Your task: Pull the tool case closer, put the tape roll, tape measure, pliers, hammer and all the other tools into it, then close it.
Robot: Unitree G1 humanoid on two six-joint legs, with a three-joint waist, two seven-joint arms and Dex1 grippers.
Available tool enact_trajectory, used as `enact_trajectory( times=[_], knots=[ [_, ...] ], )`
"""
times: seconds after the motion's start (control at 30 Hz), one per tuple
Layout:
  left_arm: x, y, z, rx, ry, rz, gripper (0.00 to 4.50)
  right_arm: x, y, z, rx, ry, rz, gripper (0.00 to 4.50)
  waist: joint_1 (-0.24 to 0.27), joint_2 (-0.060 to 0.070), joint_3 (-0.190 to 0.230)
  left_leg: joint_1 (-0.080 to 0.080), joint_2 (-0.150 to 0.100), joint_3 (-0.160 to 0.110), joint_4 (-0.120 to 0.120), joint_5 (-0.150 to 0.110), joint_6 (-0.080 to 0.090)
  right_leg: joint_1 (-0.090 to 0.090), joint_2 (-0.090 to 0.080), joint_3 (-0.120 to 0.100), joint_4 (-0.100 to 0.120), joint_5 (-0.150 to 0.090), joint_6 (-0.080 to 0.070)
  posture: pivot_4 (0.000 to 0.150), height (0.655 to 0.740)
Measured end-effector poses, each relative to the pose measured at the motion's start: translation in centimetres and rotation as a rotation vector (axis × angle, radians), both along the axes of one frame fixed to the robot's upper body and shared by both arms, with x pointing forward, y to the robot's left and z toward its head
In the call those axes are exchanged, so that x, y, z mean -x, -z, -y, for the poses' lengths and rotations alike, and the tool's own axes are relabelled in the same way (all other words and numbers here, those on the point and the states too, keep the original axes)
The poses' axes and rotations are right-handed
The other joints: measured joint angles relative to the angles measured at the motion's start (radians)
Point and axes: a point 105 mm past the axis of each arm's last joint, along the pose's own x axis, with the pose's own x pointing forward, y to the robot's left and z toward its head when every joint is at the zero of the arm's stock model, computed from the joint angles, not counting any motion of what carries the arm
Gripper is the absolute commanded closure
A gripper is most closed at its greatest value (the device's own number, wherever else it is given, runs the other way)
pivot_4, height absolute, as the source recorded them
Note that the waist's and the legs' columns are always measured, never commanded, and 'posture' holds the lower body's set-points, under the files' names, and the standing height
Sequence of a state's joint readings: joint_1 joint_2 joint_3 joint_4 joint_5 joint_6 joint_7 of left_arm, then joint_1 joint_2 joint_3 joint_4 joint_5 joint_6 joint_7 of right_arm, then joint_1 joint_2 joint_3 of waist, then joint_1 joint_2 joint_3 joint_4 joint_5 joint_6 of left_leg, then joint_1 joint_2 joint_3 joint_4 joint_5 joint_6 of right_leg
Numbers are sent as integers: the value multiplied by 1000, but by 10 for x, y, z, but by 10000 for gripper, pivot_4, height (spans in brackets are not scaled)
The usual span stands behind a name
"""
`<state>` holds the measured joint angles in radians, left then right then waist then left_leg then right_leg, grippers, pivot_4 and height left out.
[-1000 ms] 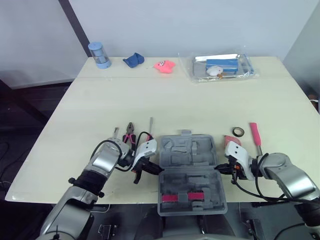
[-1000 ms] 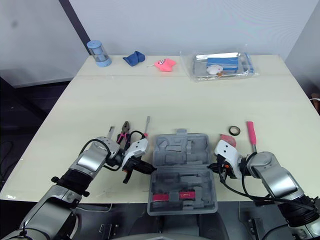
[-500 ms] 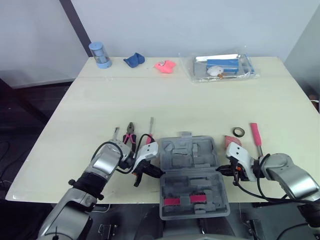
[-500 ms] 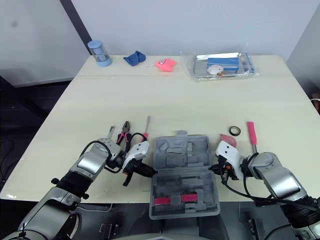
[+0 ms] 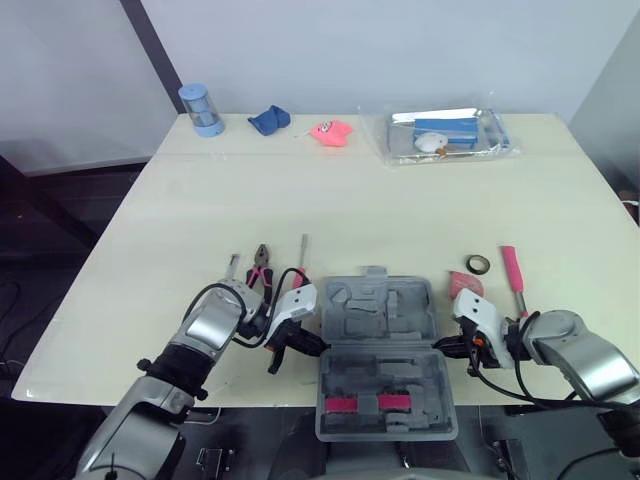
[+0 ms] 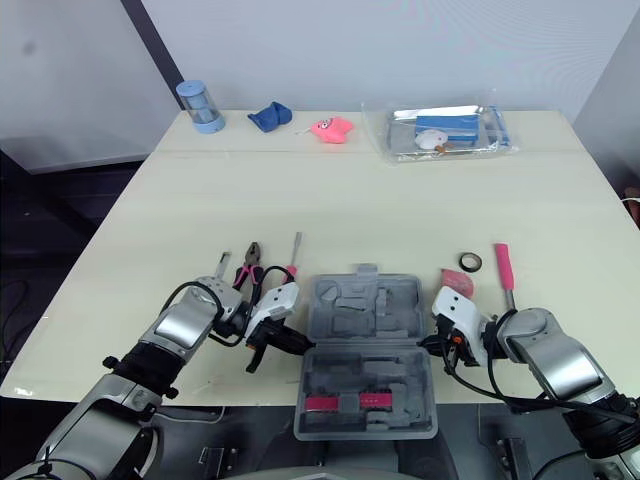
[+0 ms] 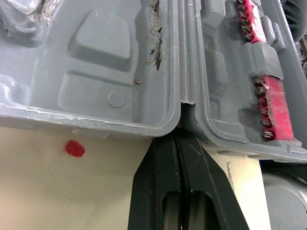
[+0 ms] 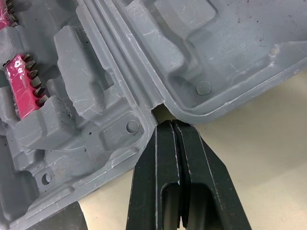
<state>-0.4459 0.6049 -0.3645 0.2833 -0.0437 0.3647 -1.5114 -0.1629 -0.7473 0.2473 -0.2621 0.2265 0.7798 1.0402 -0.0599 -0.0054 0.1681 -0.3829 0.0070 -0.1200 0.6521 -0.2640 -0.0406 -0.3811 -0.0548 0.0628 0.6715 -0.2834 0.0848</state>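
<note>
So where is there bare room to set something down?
Bare: the broad middle of the table, between the tool case and the plastic bag at the back. Crowded: beside the case, pliers left, tape roll right.

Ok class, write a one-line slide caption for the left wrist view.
Left gripper, shut, tip at the hinge of the open case; red bit strips inside.

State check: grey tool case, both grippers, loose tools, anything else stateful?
Grey plastic tool case: open, flat, near half overhanging the front edge of the table.
Left gripper: shut, tips at the case's left hinge.
Right gripper: shut, tips at its right hinge.
Red-handled pliers: loose on table, left of case.
Red-handled hammer: loose, right of case.
Black tape roll: flat, loose, right of case.
Red tape measure: loose, right of case.
Blue cylindrical jar: upright.
</note>
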Motion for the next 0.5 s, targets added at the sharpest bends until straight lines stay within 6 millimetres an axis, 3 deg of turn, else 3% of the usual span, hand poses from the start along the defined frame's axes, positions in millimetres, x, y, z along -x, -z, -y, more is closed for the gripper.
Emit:
enact_trajectory(
  times=[0.5],
  knots=[
    [-1,-1,0,3,2,11,45000,2,-2,2,2,-5,-8,44772,4,0,0,0,0,0,0,0,0,0,0,0,0,0,0,1500,7400]
  ],
)
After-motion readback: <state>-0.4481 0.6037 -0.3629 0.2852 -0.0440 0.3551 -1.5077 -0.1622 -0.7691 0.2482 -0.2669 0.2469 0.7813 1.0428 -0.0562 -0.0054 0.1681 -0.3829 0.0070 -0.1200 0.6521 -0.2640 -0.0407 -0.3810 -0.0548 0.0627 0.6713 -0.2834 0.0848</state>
